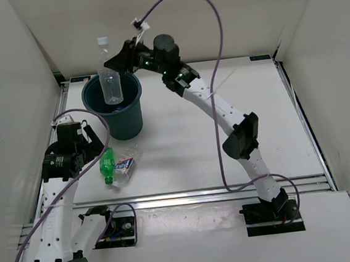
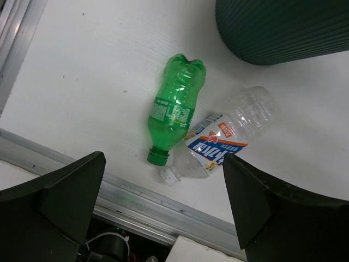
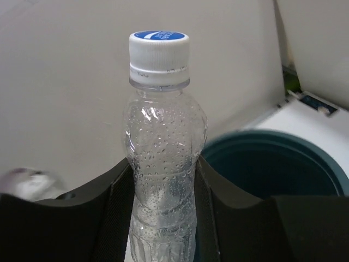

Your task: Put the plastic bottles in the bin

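The right end effector (image 3: pixel 163 210) is gripping a plain clear bottle (image 3: pixel 163 147) upright above the dark teal bin (image 1: pixel 126 120). The left end effector (image 1: pixel 89 138) is hanging wide open over a green bottle (image 2: pixel 174 112) and a labelled clear bottle (image 2: pixel 226 136) lying side by side on the bench (image 1: pixel 183 152) near the bin.

The light is bright and even, and it seems to come from above. The white worktop (image 1: pixel 225 132) carries only soft, pale shadows. In the right wrist view the clear bottle (image 3: pixel 163 164) is sharp, with small glints on its drops, while the bin (image 3: pixel 262 169) behind it is out of focus.
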Tool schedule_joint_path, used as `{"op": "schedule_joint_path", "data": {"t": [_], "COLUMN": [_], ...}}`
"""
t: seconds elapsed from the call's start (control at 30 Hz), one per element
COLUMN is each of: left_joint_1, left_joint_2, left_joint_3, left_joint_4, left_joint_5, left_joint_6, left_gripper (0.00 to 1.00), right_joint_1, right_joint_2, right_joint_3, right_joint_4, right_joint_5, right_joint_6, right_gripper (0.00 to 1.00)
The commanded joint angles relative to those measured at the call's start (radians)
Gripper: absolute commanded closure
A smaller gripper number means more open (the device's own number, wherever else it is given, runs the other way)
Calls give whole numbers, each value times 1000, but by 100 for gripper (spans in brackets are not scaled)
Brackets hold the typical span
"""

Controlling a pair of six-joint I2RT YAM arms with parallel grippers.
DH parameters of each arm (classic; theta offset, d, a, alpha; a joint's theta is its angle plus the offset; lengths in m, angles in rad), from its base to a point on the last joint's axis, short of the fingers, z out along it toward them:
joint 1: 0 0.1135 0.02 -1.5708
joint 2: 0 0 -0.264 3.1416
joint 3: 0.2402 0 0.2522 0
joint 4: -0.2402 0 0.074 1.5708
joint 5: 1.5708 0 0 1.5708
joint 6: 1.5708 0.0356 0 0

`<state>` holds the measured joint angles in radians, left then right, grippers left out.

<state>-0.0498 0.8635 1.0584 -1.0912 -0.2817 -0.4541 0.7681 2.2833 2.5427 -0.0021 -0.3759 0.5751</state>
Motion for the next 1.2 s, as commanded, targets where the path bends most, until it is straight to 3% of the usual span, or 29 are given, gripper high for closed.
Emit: {"op": "schedule_joint_path", "data": {"t": [0.0, 0.03, 0.1, 0.33, 0.53, 0.8, 1.0, 1.17], "left_joint_1": [-4, -4, -4, -4, -15, -171, -335, -406], "left_joint_2": [-12, -12, -24, -81, -98, 34, 218, 288], "left_joint_3": [55, 39, 0, -79, -153, -193, -163, -163], "left_joint_4": [10, 10, 30, 141, 246, 280, 280, 289], "left_joint_5": [49, 49, 58, 168, 341, 222, 99, 32], "left_joint_6": [107, 117, 117, 107, 244, 285, 258, 258], "left_gripper": [0, 0, 0, 0, 0, 0, 0, 0], "right_joint_1": [-24, -24, -24, -47, -90, -99, -118, -148], "right_joint_2": [79, 79, 62, -201, -346, -478, -498, -507], "right_joint_3": [2, 2, 2, -157, -246, -378, -421, -421], "right_joint_4": [80, 61, 38, -79, -245, -371, -403, -412], "right_joint_5": [106, 97, 86, 258, 279, 322, 322, 286], "right_joint_6": [-93, -106, -142, -228, -283, -342, -351, -351], "right_gripper": [55, 27, 0, 0, 0, 0, 0, 0]}}
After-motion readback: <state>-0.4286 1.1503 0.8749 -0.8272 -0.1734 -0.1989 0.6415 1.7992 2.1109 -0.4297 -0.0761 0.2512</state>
